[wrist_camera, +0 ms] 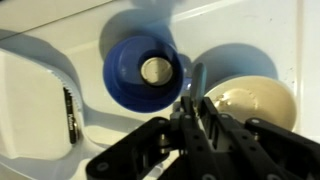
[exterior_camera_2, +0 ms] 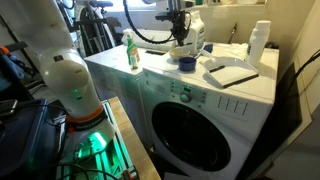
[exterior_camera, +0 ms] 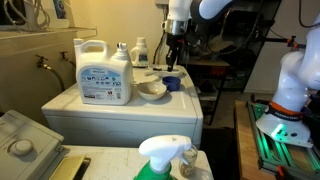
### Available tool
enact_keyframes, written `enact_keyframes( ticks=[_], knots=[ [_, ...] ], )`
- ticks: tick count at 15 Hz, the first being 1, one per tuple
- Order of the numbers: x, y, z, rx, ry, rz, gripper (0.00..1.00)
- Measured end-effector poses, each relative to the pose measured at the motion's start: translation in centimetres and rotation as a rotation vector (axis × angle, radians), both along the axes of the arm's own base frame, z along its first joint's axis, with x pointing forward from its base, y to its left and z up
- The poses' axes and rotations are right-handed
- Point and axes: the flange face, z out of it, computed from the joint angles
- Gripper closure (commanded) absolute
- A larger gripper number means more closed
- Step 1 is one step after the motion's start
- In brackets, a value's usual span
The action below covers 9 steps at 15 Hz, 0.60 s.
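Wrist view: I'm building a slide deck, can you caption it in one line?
The gripper over a white washer top, near a blue cup and a cream bowl.

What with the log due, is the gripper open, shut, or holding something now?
Gripper: closed, near the blue cup; it is holding something thin.
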Motion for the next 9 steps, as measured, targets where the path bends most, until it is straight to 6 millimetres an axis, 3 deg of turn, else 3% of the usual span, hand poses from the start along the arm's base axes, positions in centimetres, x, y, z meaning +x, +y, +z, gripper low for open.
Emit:
enact_keyframes(
  ticks=[3, 9],
  knots=[
    [-0.3, 3.8, -0.8, -0.016, 0.032, 0.091, 0.97],
    [2.0, 5.1, -1.9, -0.001, 0.022, 0.107, 0.97]
  ],
)
